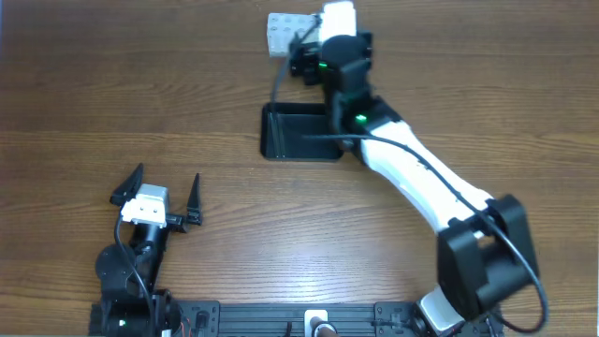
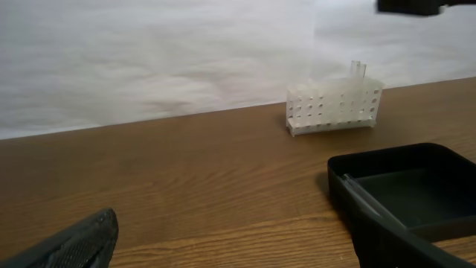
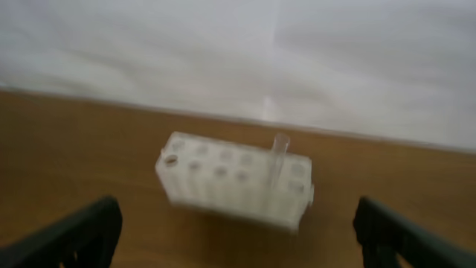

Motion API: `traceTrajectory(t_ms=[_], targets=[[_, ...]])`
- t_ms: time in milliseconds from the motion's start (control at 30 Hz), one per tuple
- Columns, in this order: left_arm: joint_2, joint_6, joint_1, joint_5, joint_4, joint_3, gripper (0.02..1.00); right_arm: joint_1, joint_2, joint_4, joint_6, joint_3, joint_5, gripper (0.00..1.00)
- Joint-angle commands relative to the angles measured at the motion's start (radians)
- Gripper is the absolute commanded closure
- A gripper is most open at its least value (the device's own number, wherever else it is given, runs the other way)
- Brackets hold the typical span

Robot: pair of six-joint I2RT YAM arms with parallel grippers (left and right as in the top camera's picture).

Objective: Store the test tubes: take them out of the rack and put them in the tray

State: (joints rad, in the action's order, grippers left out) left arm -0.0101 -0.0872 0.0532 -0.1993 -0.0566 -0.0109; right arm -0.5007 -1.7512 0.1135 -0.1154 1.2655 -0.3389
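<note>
I have the white rack (image 1: 284,35) standing at the far side of the desk (image 1: 140,84), with the black tray (image 1: 281,131) just on the near side of it, the two apart from each other. From the right wrist camera I can see one clear test tube (image 3: 280,160) standing upright in a hole near one end of the rack, sticking up above its top; the other holes I can make out look unfilled. The right tool (image 1: 305,56) sits up beside the rack, raised off the desk, its two fingers (image 3: 67,234) spread wide and released, gripping nothing; the rack lies straight ahead between them and neither finger touches it or the tube. The right arm stretches from its base across the tray's right side to get there. In the left wrist camera a thin pale rod (image 2: 368,201) lies slanted on the tray floor; it looks like a clear tube, though I cannot say for certain. The left tool (image 1: 168,175) is low on the near left part of the desk, close to its own base and well apart from both tray and rack, its dark fingers splayed open with nothing between them, pointing out toward the tray and rack
</note>
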Motion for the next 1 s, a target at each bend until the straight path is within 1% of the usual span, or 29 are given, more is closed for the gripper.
traceTrajectory(t_ms=[33, 133, 233, 333, 467, 500, 600, 767, 833, 933, 1000], targets=[[0.006, -0.010, 0.006, -0.010, -0.002, 0.005, 0.018, -0.050, -0.082, -0.098, -0.114, 0.159, -0.206, 0.009], [0.006, -0.010, 0.006, -0.010, -0.002, 0.005, 0.018, -0.064, -0.143, -0.193, -0.216, 0.261, -0.238, 0.009], [0.006, -0.010, 0.006, -0.010, -0.002, 0.005, 0.018, -0.063, -0.196, -0.293, -0.266, 0.353, -0.239, 0.009], [0.006, -0.010, 0.006, -0.010, -0.002, 0.005, 0.018, -0.052, -0.261, -0.376, -0.266, 0.446, -0.239, 0.007], [0.006, -0.010, 0.006, -0.010, -0.002, 0.005, 0.018, -0.036, -0.312, -0.402, -0.266, 0.500, -0.234, 0.009], [0.006, -0.010, 0.006, -0.010, -0.002, 0.005, 0.018, -0.034, -0.316, -0.402, -0.266, 0.500, -0.225, 0.007], [0.006, -0.010, 0.006, -0.010, -0.002, 0.005, 0.018, -0.006, -0.345, -0.423, -0.266, 0.500, -0.150, 0.007], [0.006, -0.010, 0.006, -0.010, -0.002, 0.005, 0.018, 0.045, -0.386, -0.440, -0.265, 0.500, -0.058, 0.009], [0.006, -0.010, 0.006, -0.010, -0.002, 0.005, 0.018, 0.060, -0.398, -0.439, -0.236, 0.500, -0.023, 0.007], [0.006, -0.010, 0.006, -0.010, -0.002, 0.005, 0.018, 0.085, -0.417, -0.426, -0.189, 0.500, -0.019, 0.009], [0.006, -0.010, 0.006, -0.010, -0.002, 0.005, 0.018, 0.098, -0.426, -0.391, -0.150, 0.500, 0.011, 0.009]])
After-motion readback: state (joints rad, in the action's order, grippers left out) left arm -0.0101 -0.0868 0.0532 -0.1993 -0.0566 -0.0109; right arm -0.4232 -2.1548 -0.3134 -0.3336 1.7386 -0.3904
